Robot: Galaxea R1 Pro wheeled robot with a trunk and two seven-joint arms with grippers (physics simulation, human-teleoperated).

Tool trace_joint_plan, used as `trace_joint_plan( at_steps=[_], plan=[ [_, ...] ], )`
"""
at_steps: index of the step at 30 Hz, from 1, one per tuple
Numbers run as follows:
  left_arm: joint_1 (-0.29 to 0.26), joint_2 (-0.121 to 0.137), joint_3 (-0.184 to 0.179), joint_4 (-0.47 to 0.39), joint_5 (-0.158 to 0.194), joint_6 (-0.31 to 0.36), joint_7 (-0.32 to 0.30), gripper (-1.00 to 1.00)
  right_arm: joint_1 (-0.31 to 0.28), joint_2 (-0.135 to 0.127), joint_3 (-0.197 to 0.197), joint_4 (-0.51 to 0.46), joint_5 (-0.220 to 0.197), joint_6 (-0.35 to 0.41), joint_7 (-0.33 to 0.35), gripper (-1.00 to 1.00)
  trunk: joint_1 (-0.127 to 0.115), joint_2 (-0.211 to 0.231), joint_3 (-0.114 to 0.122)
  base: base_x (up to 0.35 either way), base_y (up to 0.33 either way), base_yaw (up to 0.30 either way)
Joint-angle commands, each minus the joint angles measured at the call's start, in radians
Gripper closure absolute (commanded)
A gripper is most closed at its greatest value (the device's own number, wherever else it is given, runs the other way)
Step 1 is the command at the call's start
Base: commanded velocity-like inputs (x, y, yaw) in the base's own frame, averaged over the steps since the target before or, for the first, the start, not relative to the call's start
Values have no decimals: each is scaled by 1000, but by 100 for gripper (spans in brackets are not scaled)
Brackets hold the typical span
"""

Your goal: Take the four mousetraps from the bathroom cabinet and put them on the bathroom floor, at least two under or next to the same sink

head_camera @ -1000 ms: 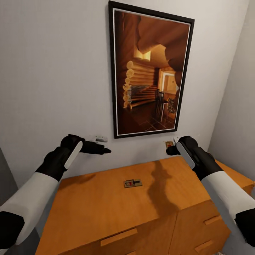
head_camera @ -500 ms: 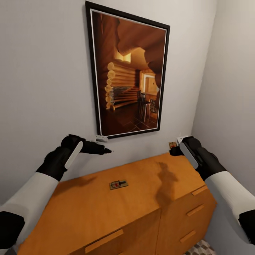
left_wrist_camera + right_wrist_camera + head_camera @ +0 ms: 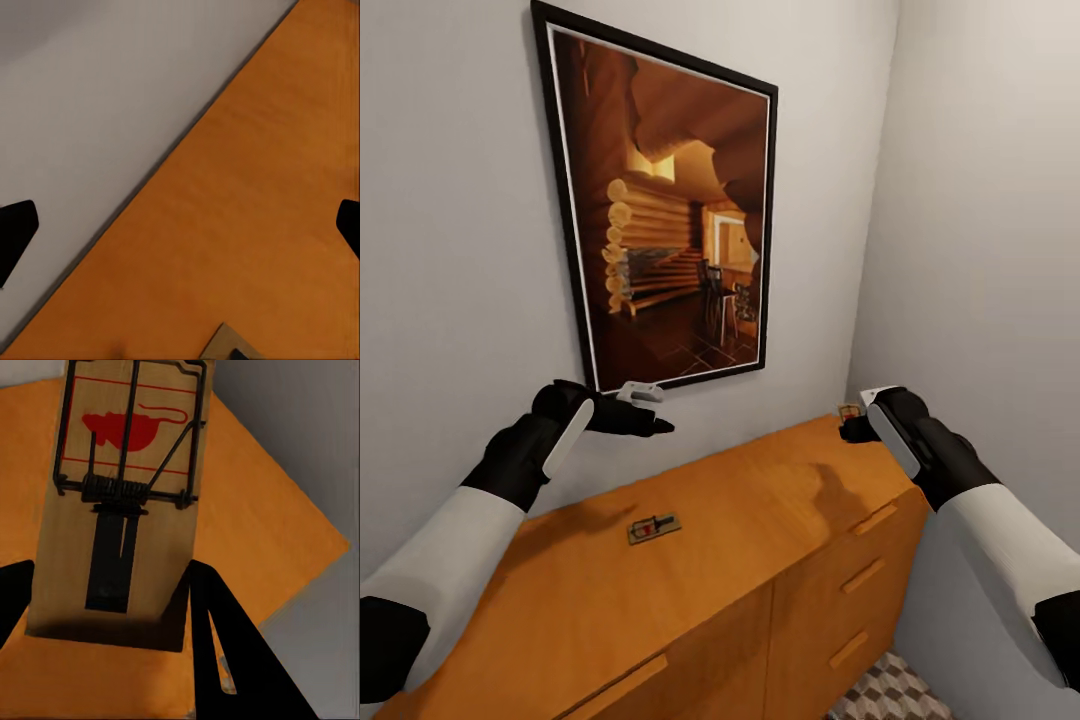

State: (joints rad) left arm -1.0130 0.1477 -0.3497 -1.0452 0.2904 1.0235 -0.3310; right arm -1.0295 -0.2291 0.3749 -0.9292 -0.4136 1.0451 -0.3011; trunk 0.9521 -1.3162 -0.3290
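- right gripper (image 3: 847, 420): held above the far right corner of the cabinet (image 3: 760, 520), close to the grey wall. in the right wrist view its two dark fingers (image 3: 225, 652) are clamped on the lower end of a mousetrap (image 3: 124, 502), one on each side edge, and the trap is lifted clear of the orange top.
- held mousetrap: pale wooden board, red mouse print, dark wire bar and coiled spring, dark tongue plate pointing toward the gripper. in the head view only a small brown tip shows at the gripper (image 3: 849, 410).
- second mousetrap (image 3: 654, 527): lies flat on the cabinet top, left of middle, well apart from both grippers. one corner of it shows in the left wrist view (image 3: 229, 346).
- left gripper (image 3: 645, 420): hovers over the rear left part of the cabinet top, near the wall, holding nothing. in the left wrist view its fingertips (image 3: 16, 232) stand wide apart, with bare orange wood and grey wall between them.
- cabinet: orange-brown, flat drawer fronts with slim bar handles, set against the wall and into the right corner.
- framed picture (image 3: 660, 210): black frame, log-cabin interior, hangs on the wall above the cabinet.
- bathroom floor (image 3: 885, 695): a patch of cube-patterned tile shows at the foot of the cabinet, lower right.
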Motion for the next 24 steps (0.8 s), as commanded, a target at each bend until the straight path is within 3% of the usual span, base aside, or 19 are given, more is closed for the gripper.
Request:
trace_joint_plan(
  at_steps=[1, 8, 24],
  plan=[
    [-1, 1, -2, -1, -4, 3, -5, -100, -1, -1, 4, 0, -13, 2, -10, 100, 0, -1, -1, 0, 0, -273],
    [-1, 1, -5, 0, -5, 2, -5, -100, -1, -1, 4, 0, -13, 2, -10, 100, 0, -1, 3, 0, 0, -186],
    [-1, 2, -8, 65, -8, -4, 3, -100, -1, -1, 4, 0, -13, 2, -10, 100, 0, -1, 4, 0, 0, -14]
  ],
)
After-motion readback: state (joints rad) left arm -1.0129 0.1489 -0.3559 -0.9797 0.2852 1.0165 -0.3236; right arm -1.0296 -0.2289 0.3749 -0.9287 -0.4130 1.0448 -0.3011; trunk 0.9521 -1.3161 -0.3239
